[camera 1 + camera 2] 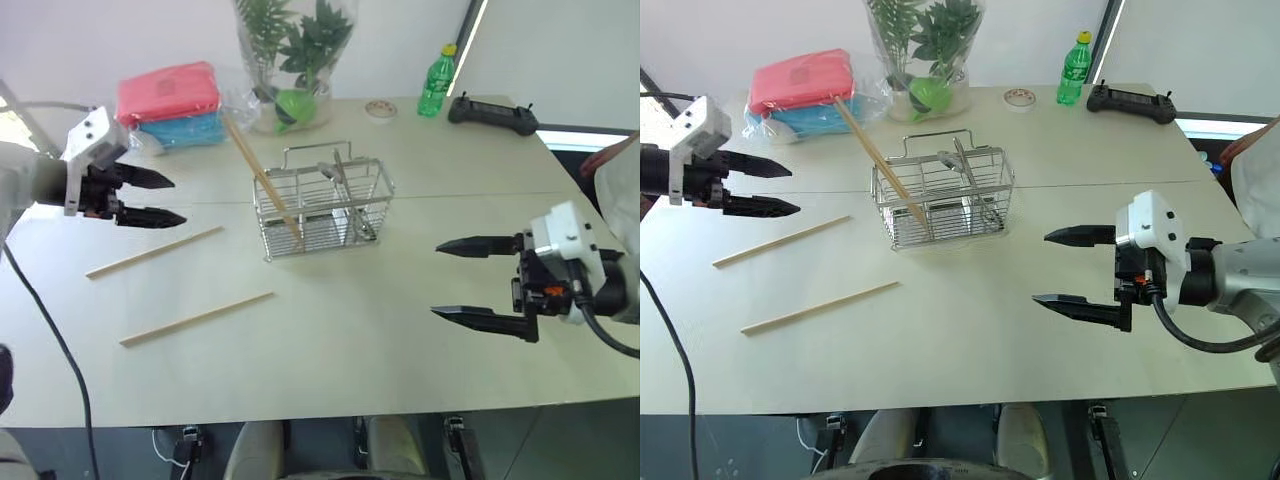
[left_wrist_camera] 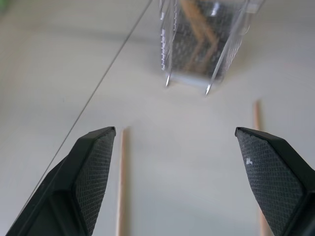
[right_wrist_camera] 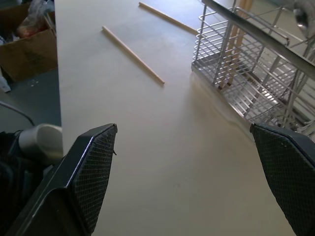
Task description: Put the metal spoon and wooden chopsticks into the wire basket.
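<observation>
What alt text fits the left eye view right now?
A wire basket mid-table holds a spoon and two leaning chopsticks; two chopsticks lie on the table. Both grippers hover open and empty.

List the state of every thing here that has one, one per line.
wire basket: upright on the table
metal spoon: standing in the basket
two chopsticks: leaning in the basket
two chopsticks: flat on the table
left gripper: open, empty
right gripper: open, empty
green bottle: upright, capped
</observation>
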Action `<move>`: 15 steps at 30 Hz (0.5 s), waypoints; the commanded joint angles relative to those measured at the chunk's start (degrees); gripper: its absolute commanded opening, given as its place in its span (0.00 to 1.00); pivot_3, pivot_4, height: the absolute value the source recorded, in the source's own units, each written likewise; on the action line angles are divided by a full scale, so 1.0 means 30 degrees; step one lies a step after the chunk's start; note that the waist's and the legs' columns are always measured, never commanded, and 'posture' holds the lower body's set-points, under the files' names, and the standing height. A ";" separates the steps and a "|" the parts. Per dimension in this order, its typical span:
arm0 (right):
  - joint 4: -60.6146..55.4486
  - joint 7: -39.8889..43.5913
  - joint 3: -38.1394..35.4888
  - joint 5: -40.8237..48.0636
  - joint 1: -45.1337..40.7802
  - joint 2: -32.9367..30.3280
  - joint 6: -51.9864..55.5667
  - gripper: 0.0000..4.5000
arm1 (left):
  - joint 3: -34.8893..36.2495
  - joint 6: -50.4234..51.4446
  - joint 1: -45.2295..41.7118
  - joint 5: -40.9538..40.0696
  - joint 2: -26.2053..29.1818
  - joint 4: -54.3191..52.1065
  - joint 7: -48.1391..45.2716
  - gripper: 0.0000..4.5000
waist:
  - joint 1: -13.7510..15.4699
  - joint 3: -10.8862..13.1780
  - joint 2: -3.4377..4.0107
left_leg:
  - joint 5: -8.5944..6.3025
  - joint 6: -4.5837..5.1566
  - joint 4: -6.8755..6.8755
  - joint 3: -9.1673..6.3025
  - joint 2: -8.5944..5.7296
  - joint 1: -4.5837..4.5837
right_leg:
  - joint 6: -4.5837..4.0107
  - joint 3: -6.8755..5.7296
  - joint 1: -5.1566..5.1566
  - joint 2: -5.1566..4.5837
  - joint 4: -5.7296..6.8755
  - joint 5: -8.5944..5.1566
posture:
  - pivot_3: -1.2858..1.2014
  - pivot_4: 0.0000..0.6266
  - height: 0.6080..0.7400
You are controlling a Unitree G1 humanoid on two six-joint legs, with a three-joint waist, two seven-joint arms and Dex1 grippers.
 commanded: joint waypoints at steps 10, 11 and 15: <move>-0.2677 -0.3951 -0.1923 0.3018 0.0737 0.0702 0.0850 0.99 | -0.1618 -0.6928 -0.4265 0.7223 -0.5897 1.1246 0.4765 0.92 | 0.0447 0.0011 -0.0140 | -0.0032 0.0061 0.0020 -0.0018 -0.0008 -0.0091 | 0.0096 -0.0033 -0.0046 0.0001 0.0012 0.0049 | 0.52 0.24 0.72; -0.2798 -0.4260 -0.2194 0.3380 0.0833 0.0671 0.1023 0.99 | -0.1556 -0.7042 -0.4362 0.7484 -0.6130 1.1511 0.5194 0.92 | 0.0447 0.0012 -0.0142 | -0.0033 0.0063 0.0022 -0.0020 -0.0008 -0.0088 | 0.0098 -0.0036 -0.0042 0.0002 0.0017 0.0050 | 0.52 0.24 0.72; -0.3156 -0.5052 -0.3092 0.4446 0.1341 0.0468 0.1430 0.99 | -0.1555 -0.7255 -0.4338 0.8495 -0.6515 1.2141 0.6192 0.92 | 0.0391 0.0025 -0.0166 | -0.0032 0.0063 0.0027 -0.0023 0.0001 -0.0046 | 0.0099 -0.0038 -0.0028 0.0006 0.0047 0.0049 | 0.52 0.24 0.72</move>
